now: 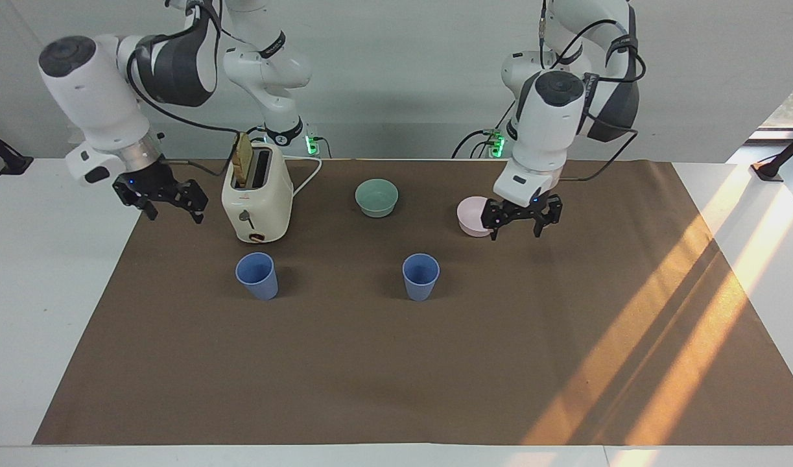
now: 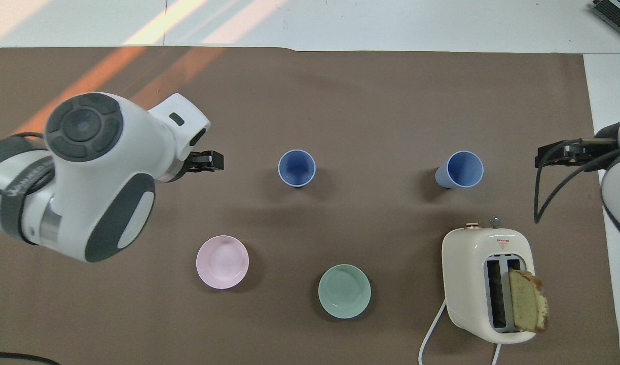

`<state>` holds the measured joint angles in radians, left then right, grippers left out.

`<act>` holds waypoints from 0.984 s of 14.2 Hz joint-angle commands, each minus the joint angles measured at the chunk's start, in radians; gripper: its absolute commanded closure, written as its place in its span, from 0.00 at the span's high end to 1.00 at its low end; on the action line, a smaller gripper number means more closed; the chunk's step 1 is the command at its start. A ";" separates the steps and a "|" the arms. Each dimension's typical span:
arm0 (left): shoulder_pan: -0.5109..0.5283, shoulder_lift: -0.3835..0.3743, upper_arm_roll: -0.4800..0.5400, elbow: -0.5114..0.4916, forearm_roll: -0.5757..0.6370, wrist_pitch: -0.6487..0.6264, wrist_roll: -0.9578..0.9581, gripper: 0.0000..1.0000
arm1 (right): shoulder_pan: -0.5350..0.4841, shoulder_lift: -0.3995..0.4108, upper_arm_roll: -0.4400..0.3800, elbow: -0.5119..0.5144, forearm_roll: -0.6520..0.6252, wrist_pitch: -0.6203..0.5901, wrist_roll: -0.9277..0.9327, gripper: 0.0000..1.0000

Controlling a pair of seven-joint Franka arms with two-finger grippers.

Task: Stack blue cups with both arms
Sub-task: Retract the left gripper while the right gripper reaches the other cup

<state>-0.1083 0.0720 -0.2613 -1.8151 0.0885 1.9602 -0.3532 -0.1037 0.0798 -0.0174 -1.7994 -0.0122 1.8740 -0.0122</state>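
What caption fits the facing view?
Both open grippers, left and right, raised; two blue cups stand apart, unstacked.

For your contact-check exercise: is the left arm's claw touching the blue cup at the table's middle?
Apart. In the facing view the left claw hangs open beside the pink bowl, with bare mat between it and the blue cup.

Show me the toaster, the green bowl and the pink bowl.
toaster (image 1: 257, 198), facing view, on its cream side.
green bowl (image 2: 344, 291), overhead view, on its inside bottom.
pink bowl (image 2: 222, 261), overhead view, on its inside bottom.
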 commanded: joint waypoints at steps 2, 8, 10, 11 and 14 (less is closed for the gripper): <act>-0.005 -0.052 0.153 -0.017 -0.048 -0.029 0.265 1.00 | 0.001 0.051 0.013 -0.041 0.014 0.126 -0.025 1.00; -0.016 -0.049 0.371 0.144 -0.096 -0.136 0.510 1.00 | 0.081 0.136 0.017 -0.046 0.087 0.220 -0.017 1.00; -0.014 -0.046 0.410 0.172 -0.133 -0.158 0.548 1.00 | 0.088 0.152 0.016 -0.058 0.087 0.247 -0.012 1.00; -0.016 -0.047 0.439 0.172 -0.159 -0.159 0.566 1.00 | 0.087 0.167 0.016 -0.060 0.087 0.267 -0.012 1.00; -0.021 -0.054 0.453 0.168 -0.171 -0.167 0.568 1.00 | 0.087 0.195 0.016 -0.061 0.089 0.280 -0.015 1.00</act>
<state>-0.1099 0.0233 0.1716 -1.6538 -0.0679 1.8178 0.2035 -0.0094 0.2643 -0.0047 -1.8482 0.0580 2.1320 -0.0140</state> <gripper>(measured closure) 0.000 0.000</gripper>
